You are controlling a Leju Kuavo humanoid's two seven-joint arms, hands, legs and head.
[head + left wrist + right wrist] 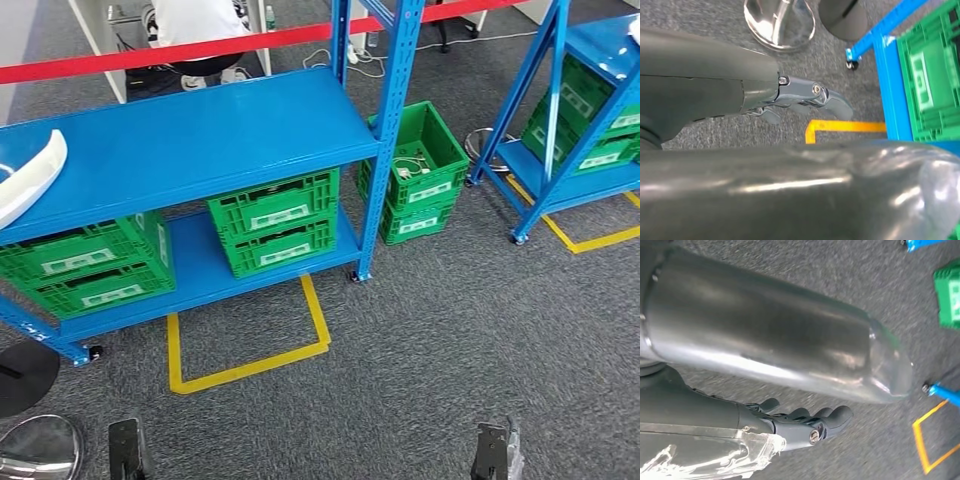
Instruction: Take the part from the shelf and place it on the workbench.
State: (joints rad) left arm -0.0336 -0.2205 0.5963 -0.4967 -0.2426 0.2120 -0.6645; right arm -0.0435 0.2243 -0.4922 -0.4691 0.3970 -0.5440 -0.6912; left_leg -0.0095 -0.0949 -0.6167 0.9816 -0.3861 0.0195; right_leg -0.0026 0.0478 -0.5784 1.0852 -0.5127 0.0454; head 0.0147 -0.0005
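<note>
The white curved part (pixel 30 175) lies at the far left end of the blue shelf's (pixel 204 135) upper deck, reaching to the deck's front edge and cut off by the picture's left side; the rest of that deck is bare blue. Under it, on the lower deck, stand two stacks of green crates (pixel 273 220), each crate with a pale label whose writing is too small to read. A third green stack (pixel 419 170) sits on the grey carpet (pixel 438 340) just right of the shelf's upright, between it and a second blue rack (pixel 562 120). Yellow floor tape (pixel 249 365) outlines a bay before the shelf, with open carpet in front of it. A red barrier bar (pixel 189 48) runs behind the shelf.

The left hand (pixel 806 97) hangs over the carpet, fingers stretched out straight and holding nothing. The right hand (pixel 806 422) likewise hangs low, fingers extended side by side, nothing in it.
</note>
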